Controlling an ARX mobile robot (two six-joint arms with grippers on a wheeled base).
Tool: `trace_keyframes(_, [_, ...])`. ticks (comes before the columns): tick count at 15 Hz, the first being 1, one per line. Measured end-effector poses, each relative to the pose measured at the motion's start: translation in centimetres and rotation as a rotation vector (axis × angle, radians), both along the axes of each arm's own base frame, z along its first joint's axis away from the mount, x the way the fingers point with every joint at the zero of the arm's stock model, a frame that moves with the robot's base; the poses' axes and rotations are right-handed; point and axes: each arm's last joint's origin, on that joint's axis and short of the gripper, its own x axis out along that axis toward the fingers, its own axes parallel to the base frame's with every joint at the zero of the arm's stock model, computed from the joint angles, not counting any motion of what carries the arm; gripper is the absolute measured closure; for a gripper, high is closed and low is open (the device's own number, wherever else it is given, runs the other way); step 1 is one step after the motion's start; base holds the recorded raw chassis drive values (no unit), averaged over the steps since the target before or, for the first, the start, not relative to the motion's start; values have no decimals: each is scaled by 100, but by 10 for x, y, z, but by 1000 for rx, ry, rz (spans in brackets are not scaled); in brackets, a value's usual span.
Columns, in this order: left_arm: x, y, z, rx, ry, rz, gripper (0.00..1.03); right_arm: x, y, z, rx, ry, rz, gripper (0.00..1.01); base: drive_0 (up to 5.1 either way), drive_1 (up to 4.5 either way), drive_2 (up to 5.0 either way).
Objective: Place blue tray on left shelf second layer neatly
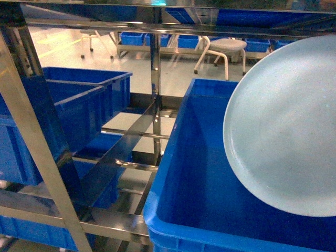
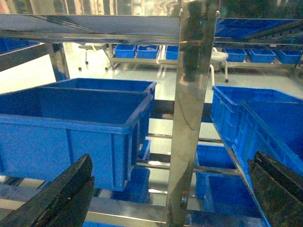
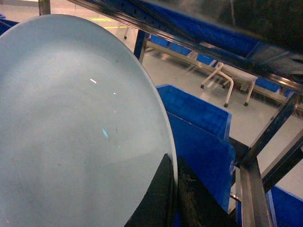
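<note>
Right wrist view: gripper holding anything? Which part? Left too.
Right gripper is shut on the blue tray, pinching its rim at the edge, tray tilted up over a blue crate. Left gripper is open, nothing between its fingers.

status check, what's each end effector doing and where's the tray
Right end effector shut on blue tray rim, tray tilted over a blue crate. Left end effector open, empty. Shelf post ahead of it.

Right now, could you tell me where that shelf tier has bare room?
Bare rails lie open between the left crates and the near right crate. The blue tray, pinched in the right gripper, hangs over that right crate.
</note>
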Motion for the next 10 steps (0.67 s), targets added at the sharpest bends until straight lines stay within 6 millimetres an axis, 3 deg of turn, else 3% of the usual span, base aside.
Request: trace_keyframes(10, [0, 0, 0, 0, 0, 0, 5, 31, 1, -22, -24, 42, 18, 99, 0, 0, 0])
